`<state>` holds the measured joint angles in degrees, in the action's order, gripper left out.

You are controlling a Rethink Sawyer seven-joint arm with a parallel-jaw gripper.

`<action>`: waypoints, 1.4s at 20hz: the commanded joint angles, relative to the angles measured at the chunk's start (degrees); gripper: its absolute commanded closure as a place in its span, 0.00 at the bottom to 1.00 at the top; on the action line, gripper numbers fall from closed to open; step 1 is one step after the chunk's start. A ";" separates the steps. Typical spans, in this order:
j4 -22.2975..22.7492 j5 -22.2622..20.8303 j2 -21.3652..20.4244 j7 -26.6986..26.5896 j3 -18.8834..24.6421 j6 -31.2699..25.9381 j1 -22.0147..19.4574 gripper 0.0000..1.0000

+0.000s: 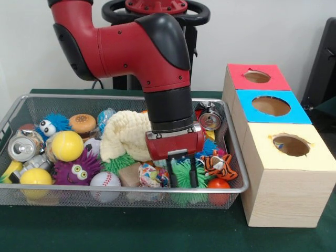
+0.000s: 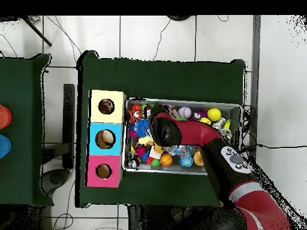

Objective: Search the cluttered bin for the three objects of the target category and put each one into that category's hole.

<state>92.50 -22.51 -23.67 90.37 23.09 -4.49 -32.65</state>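
The wire mesh bin (image 1: 10, 113) is full of toys and lies beside three boxes; it also shows in the overhead view (image 2: 237, 108). One speckled white rope bundle (image 1: 151, 176) lies near the bin's front rim, just beside my gripper. My gripper (image 1: 182, 173) points down at a slant into the bin, open, with its fingers (image 1: 172, 174) on either side of a green spiky ball (image 1: 184, 178). It holds nothing. In the overhead view the arm (image 2: 180, 132) covers the gripper. Other rope bundles are hidden or cannot be made out.
A cream waffle cloth (image 1: 125, 135) lies beside the arm. A tiger toy (image 1: 218, 165), orange ball (image 1: 218, 186), baseball (image 1: 105, 181), purple fuzzy toy (image 1: 79, 168), yellow ball (image 1: 67, 145) and can (image 1: 22, 147) fill the bin. Red (image 1: 257, 77), blue (image 1: 270, 106) and yellow (image 1: 290, 145) box holes stand beside the bin.
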 commanded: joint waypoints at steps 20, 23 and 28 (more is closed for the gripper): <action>-4.26 -1.19 0.21 6.33 -0.24 3.64 -1.36 0.00; -4.28 -0.38 -0.20 7.60 -2.08 3.96 -0.26 0.00; -4.43 -0.40 -0.53 7.77 -2.80 4.31 0.54 0.00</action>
<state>92.62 -22.52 -23.85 90.37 23.04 -4.49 -32.37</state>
